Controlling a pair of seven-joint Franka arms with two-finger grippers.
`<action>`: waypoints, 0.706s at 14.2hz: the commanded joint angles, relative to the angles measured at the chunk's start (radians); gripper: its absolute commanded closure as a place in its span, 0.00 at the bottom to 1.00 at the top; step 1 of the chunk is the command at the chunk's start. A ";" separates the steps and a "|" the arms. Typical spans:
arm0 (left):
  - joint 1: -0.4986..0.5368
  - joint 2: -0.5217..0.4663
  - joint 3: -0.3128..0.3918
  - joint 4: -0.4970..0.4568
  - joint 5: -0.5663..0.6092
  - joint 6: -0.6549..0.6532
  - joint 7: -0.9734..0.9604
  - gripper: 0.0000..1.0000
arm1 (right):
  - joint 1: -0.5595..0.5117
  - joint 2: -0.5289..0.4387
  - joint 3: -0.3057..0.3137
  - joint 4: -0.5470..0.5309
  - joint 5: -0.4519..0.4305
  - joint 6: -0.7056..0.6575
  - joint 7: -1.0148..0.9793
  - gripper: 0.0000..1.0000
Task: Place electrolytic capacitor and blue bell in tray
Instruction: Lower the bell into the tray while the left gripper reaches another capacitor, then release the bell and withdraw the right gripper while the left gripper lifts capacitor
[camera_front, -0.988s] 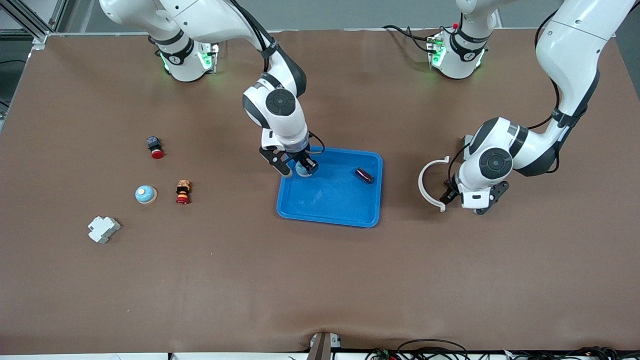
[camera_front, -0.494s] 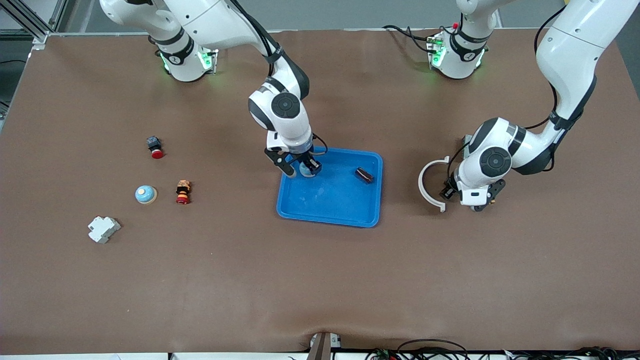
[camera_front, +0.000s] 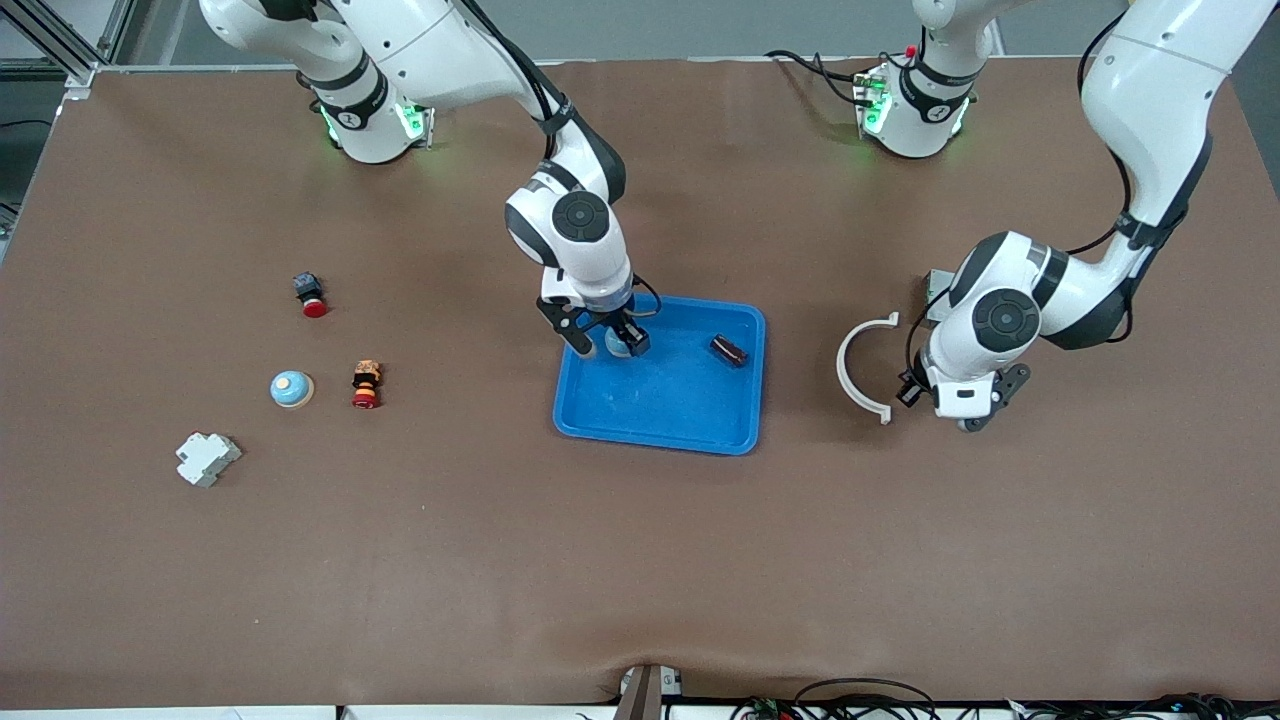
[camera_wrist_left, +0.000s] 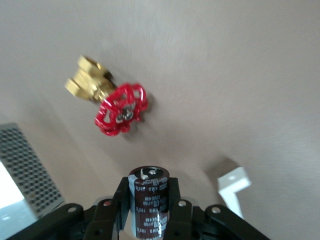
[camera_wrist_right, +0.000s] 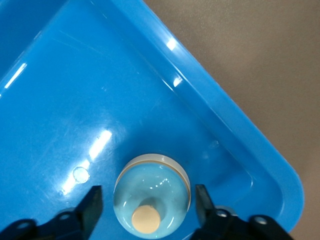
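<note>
Resting in the ten o'clock corner of the tray (camera_front: 650, 440), the blue bell (camera_wrist_right: 151, 200) sits between the right gripper's (camera_front: 605, 345) spread fingers; neither touches it. The left gripper (camera_wrist_left: 149, 200), over bare table (camera_front: 640, 560) at the tray's three o'clock, is clamped on the capacitor (camera_wrist_left: 148, 187). Risks: a finger could snag the bell on lift-off, or the capacitor's carry could crowd the right arm at the tray.
</note>
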 joint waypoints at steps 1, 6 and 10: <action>-0.002 -0.030 -0.068 0.079 -0.032 -0.132 -0.034 1.00 | 0.018 0.015 -0.013 0.038 -0.026 -0.016 0.028 0.00; -0.111 0.013 -0.097 0.178 -0.135 -0.152 -0.161 1.00 | -0.035 -0.033 -0.012 0.090 -0.061 -0.267 -0.183 0.00; -0.262 0.112 -0.096 0.286 -0.135 -0.152 -0.373 1.00 | -0.164 -0.119 -0.012 0.081 -0.060 -0.411 -0.480 0.00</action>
